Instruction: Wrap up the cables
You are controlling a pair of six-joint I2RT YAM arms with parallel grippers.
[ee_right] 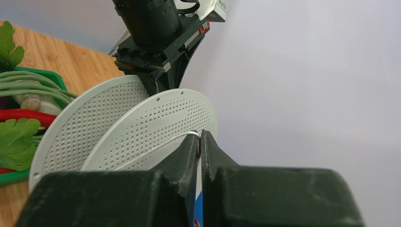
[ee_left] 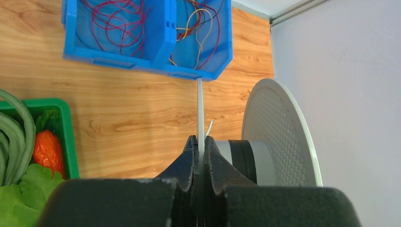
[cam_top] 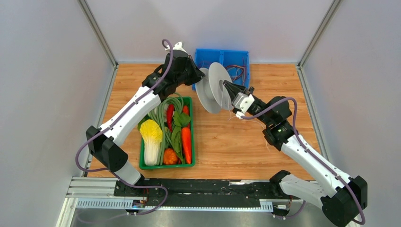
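Note:
The pale-grey round spool (cam_top: 213,87) hangs on edge above the table, between both grippers. My left gripper (cam_top: 195,75) is shut on the rim of one flange, seen edge-on in the left wrist view (ee_left: 199,109) between the closed fingertips (ee_left: 193,151). The other perforated flange (ee_left: 279,132) and the hub (ee_left: 243,158) lie to its right. My right gripper (cam_top: 228,88) is shut on the thin white wire (ee_right: 156,145), which runs from its fingertips (ee_right: 191,146) across the spool's flange (ee_right: 156,118). A short wire end (ee_left: 208,127) sticks up near the left jaws.
A blue bin (cam_top: 242,53) with small red and purple wire coils stands at the back, behind the spool. A green basket (cam_top: 142,161) of vegetables lies left of centre, below my left arm. Walls close in on the left, right and rear.

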